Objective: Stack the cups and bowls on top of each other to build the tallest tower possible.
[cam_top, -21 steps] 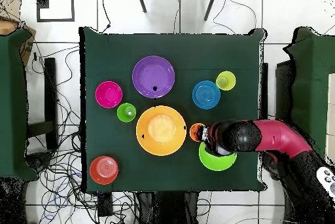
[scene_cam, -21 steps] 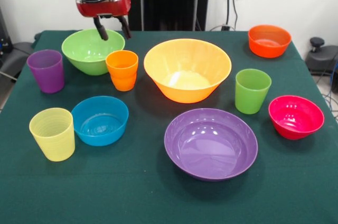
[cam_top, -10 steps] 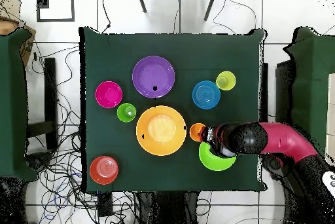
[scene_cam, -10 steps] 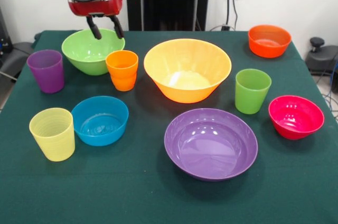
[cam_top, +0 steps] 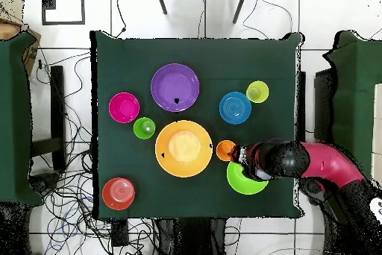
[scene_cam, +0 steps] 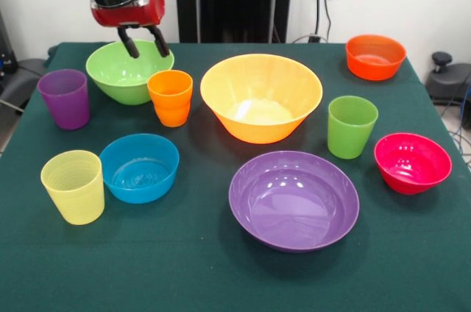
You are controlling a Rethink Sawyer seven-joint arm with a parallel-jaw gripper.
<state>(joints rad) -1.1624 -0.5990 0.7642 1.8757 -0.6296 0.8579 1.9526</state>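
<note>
While hanging spread and empty, gripper [scene_cam: 143,41] directly over light green bowl [scene_cam: 125,71], fingertips just above its near rim near the table's [scene_cam: 184,275] far corner; orange cup [scene_cam: 170,96] just beside. No tower yet; remaining pieces scattered, all apart.

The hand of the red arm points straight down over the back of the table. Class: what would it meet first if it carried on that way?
Most likely the light green bowl: the open hand hangs above its rim, though depth is hard to judge.
</note>
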